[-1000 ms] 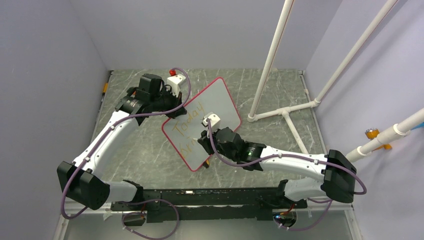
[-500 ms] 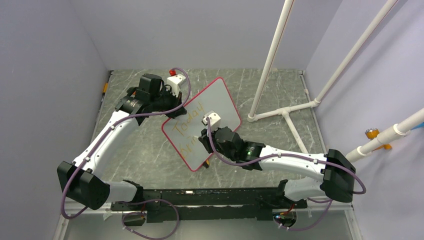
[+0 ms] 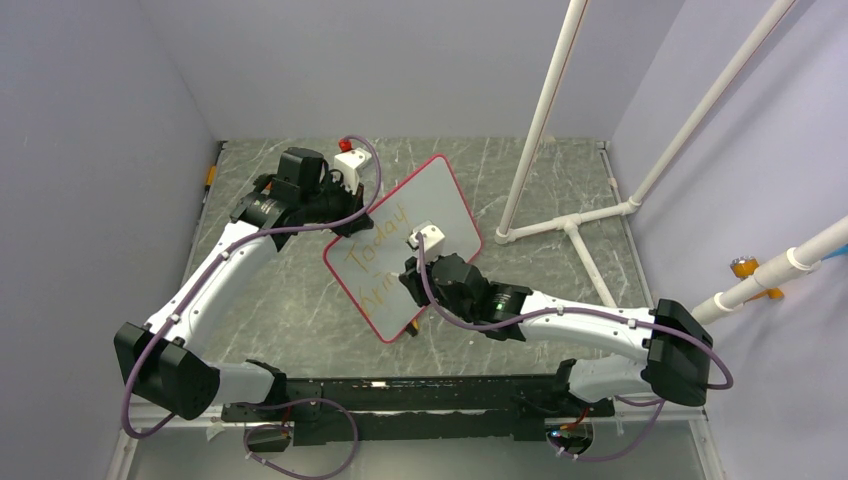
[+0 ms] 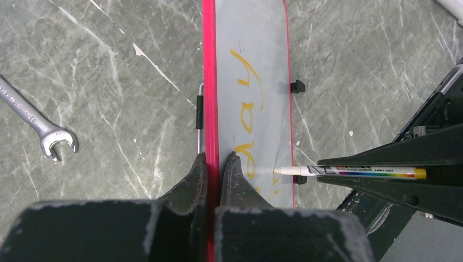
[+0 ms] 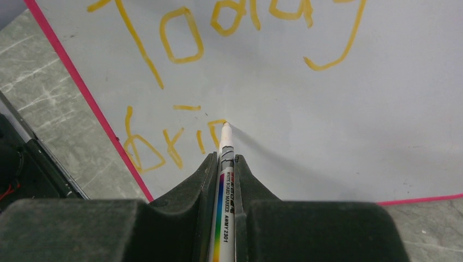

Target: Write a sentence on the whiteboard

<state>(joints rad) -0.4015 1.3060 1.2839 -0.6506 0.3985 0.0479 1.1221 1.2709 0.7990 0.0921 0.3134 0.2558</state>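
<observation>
My right jaws were pinched shut on the marker (image 5: 226, 185), its tip pressed to the whiteboard (image 3: 445, 195) where a fourth letter was starting in the second line. My left jaws were clamped on the board's red-pink frame at its far-left edge, holding it at a slant over the middle of the tabletop (image 3: 290, 290). The sentence (image 3: 378, 245) read "Today", with roughly "bri" beneath. Over the last second my right wrist had crept slightly right while the board stayed put, so I judged a stroke under way and most words unwritten. A wrench (image 4: 30, 115) lay left of the board.
</observation>
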